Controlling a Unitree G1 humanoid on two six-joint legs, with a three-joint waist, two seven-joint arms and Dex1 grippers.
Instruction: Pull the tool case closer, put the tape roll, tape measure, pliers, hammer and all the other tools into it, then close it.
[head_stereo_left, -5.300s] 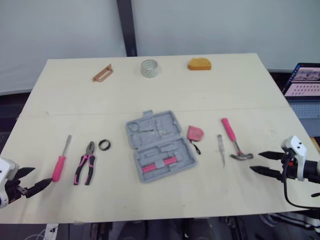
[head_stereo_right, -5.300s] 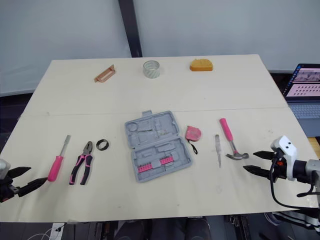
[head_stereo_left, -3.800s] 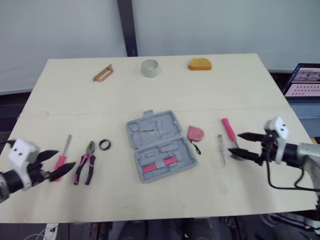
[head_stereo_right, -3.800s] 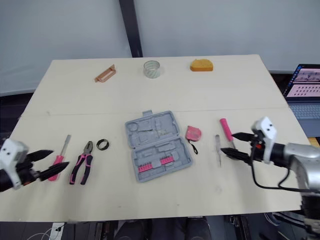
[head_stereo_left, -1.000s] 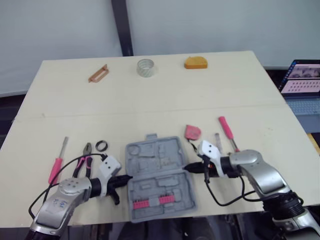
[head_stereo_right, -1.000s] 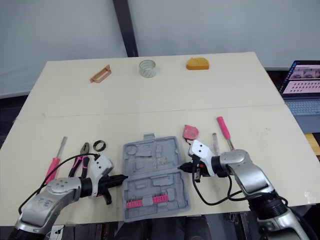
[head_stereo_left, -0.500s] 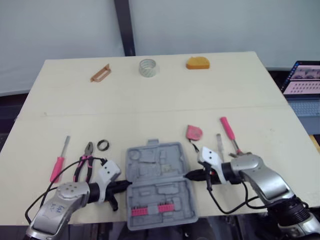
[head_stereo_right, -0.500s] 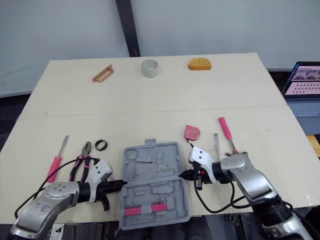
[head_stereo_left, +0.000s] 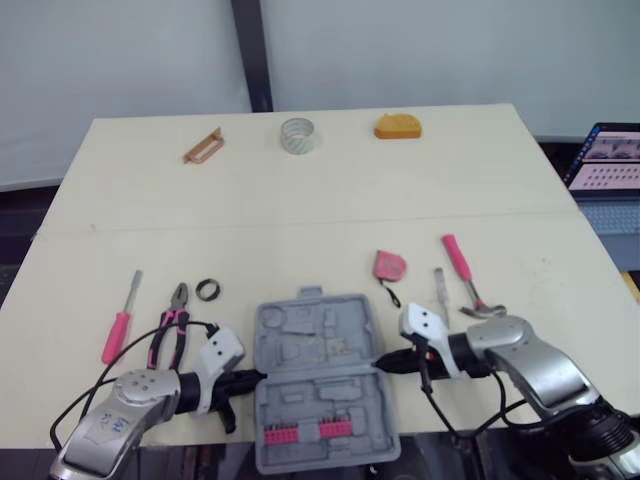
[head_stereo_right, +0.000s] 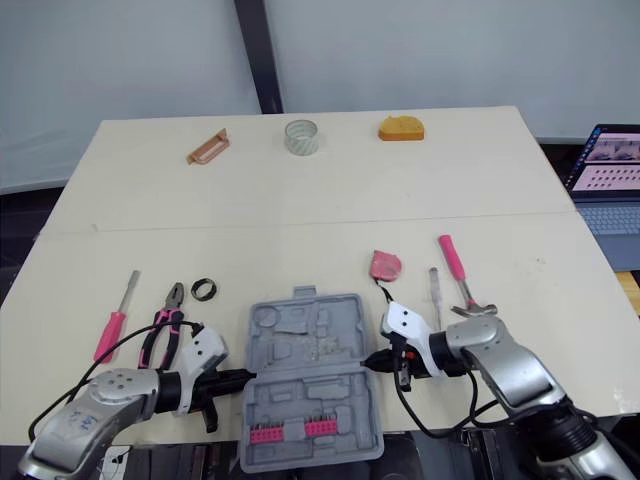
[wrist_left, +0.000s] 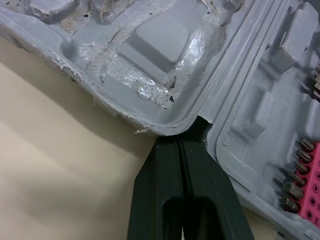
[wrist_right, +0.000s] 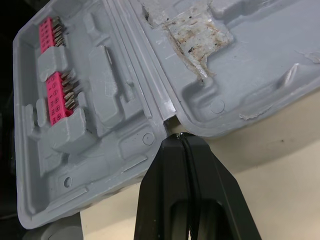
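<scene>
Grey tool case (head_stereo_left: 322, 385) lies open, its bit-holding half overhanging the near edge of the table (head_stereo_left: 300, 200). Left gripper (head_stereo_left: 252, 378) and right gripper (head_stereo_left: 382, 362), fingers together, press its hinge ends; any pull nearer could tip it off.

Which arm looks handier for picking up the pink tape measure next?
Right, probably. The right tool rests at the right edge of the tool case, the tape measure just beyond it; the left tool is opposite.
</scene>
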